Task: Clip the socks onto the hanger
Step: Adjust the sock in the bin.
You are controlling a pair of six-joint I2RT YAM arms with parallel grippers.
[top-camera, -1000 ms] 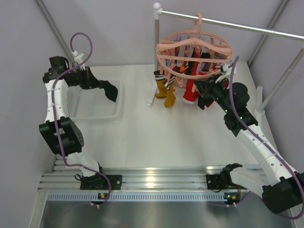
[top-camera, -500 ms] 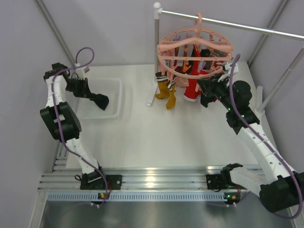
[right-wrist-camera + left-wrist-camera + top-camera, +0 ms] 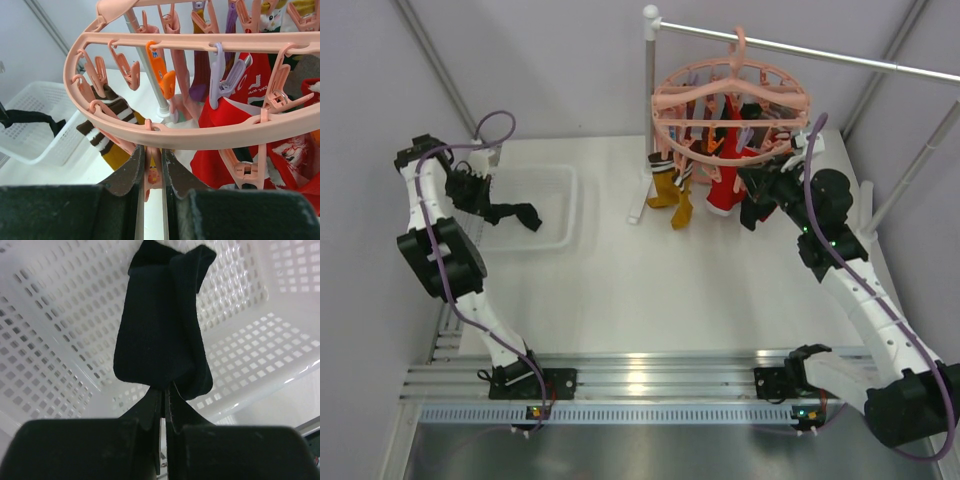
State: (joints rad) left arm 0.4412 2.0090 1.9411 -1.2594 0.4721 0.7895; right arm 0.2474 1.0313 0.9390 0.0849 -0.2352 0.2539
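Left gripper: pinched tight on the lower edge of a black sock, no gap between the fingers. The sock sticks out past the fingertips, over the inside of the white basket at the left of the surface. It is well apart from the hanger.

Right gripper: narrow, just under the near rim of the hanger ring, one finger on each side of a pink clip. It looks pinched on the clip.

The hanger hangs by its hook from the metal rail, back right. A red sock and a striped brown-yellow sock hang from its clips just beyond the right gripper. Other clips on the near rim hang without a sock.
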